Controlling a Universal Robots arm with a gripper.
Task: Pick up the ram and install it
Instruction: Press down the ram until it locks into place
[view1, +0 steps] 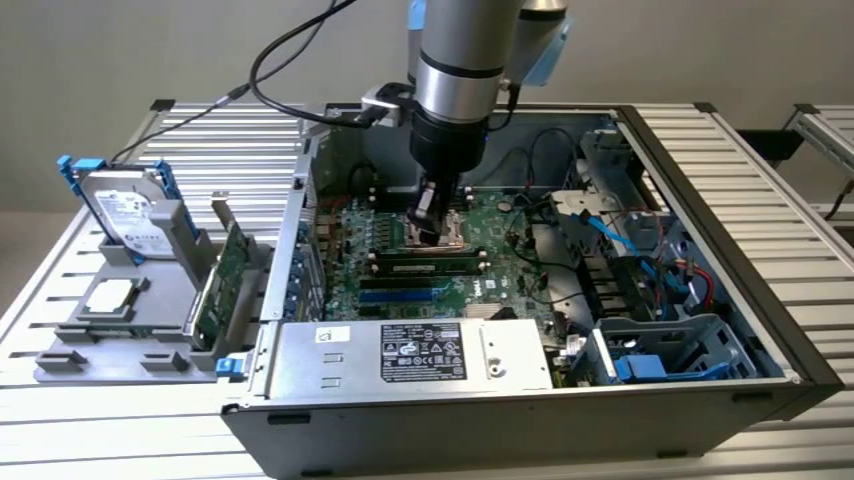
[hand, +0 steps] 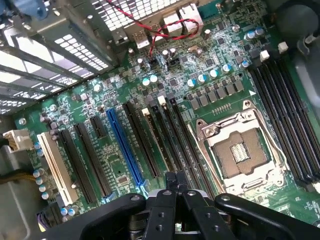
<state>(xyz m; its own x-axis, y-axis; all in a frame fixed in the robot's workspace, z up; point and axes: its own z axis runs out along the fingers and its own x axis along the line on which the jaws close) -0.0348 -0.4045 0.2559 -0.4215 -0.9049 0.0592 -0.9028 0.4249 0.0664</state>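
Peering into the open computer case (view1: 747, 190), I found much of the work hidden by the arm's thick silver wrist, which covered the far middle of the motherboard (hand: 95, 105). The gripper (view1: 430, 228) hung low over the metal-framed processor socket (hand: 237, 152). In the wrist view, its black fingers (hand: 167, 200) were pressed together at the tips (hand: 172, 177), with nothing visible between them.

The ram (view1: 427, 265), a long narrow green stick with dark chips, lay along the memory slots just on the near side of the socket, close beneath the gripper. Whether it was fully seated I could not tell. In the wrist view those black slots (hand: 285, 115) ran down to the gripper, and I could not make out which one was filled.

Among the long black expansion slots stood a single blue one (hand: 122, 145). A thin red wire (hand: 165, 25) looped by the rear ports, and blue cables (view1: 607, 225) crossed the case toward the exterior view's right. A grey, labelled power supply (view1: 414, 350) filled the case's near edge.

On the slatted aluminium table (view1: 801, 250), toward the exterior view's left edge, a grey holder (view1: 94, 350) carried an upright silver hard drive (view1: 127, 215) with blue rails and a broader green expansion card (view1: 220, 265).
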